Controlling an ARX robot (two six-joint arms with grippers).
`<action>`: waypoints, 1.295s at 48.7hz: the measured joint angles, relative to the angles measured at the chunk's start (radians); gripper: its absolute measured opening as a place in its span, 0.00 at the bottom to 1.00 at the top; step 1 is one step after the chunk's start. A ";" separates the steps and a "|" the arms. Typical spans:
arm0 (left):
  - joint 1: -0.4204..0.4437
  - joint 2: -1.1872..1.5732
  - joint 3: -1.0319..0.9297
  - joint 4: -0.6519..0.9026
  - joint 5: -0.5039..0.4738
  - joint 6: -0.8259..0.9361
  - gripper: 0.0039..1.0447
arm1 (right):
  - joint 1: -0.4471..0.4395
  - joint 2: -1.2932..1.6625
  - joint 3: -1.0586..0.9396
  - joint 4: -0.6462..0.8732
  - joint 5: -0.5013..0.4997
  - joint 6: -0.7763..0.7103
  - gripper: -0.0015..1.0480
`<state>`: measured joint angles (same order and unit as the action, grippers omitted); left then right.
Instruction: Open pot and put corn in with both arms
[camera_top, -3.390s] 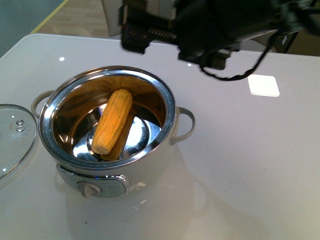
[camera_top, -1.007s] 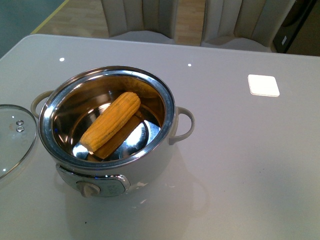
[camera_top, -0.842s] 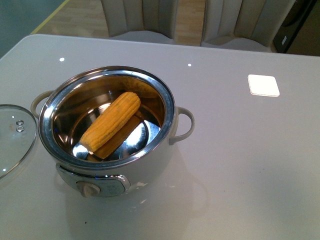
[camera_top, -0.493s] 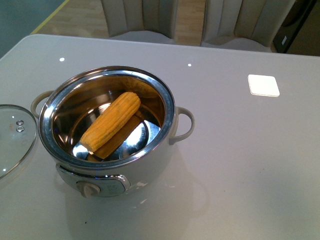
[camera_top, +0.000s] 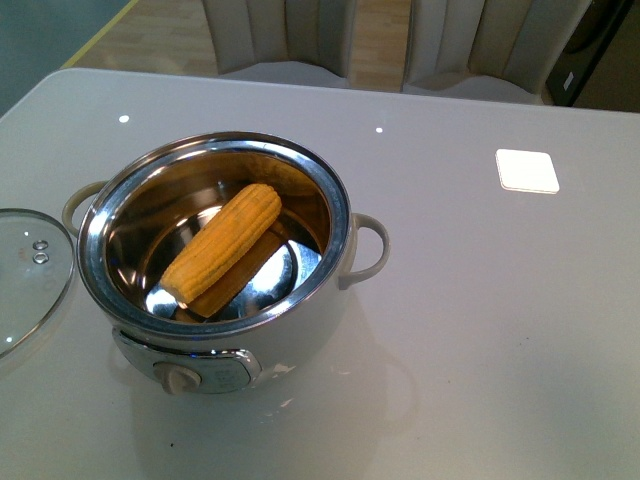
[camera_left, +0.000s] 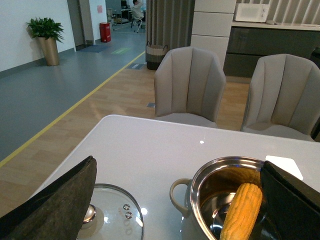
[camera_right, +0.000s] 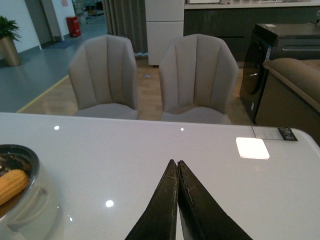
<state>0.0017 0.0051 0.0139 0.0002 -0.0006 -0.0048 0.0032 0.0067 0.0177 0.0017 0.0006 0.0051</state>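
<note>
The cream-white pot (camera_top: 300, 340) stands open on the white table, dial panel facing me. The corn (camera_top: 220, 244) lies slanted inside its steel bowl. Neither arm shows in the front view. In the left wrist view the pot (camera_left: 210, 200) and the corn (camera_left: 242, 210) lie below and ahead of my left gripper (camera_left: 177, 200), which is open and empty, its fingers (camera_left: 60, 200) wide apart. In the right wrist view my right gripper (camera_right: 177, 165) is shut and empty above bare table, with the pot (camera_right: 25, 210) and the corn's tip (camera_right: 12, 185) at the edge.
The round glass lid (camera_top: 25, 275) with a knob lies flat on the table left of the pot; it also shows in the left wrist view (camera_left: 112, 220). A white square pad (camera_top: 527, 170) lies at the far right. Two grey chairs (camera_right: 150, 75) stand behind the table.
The black arm that hung over the pot's far side has gone from the front view. The corn has settled flatter and turned more slanted in the bowl. Nothing has moved in the last second.
</note>
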 joint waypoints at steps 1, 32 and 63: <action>0.000 0.000 0.000 0.000 0.000 0.000 0.93 | 0.000 0.000 0.000 0.000 0.000 0.000 0.02; 0.000 0.000 0.000 0.000 0.000 0.000 0.93 | 0.000 0.000 0.000 0.000 0.000 -0.002 0.79; 0.000 0.000 0.000 0.000 0.000 0.000 0.93 | 0.000 0.000 0.000 0.000 0.000 -0.002 0.91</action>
<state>0.0017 0.0051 0.0139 0.0002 -0.0002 -0.0048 0.0032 0.0063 0.0177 0.0013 0.0006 0.0036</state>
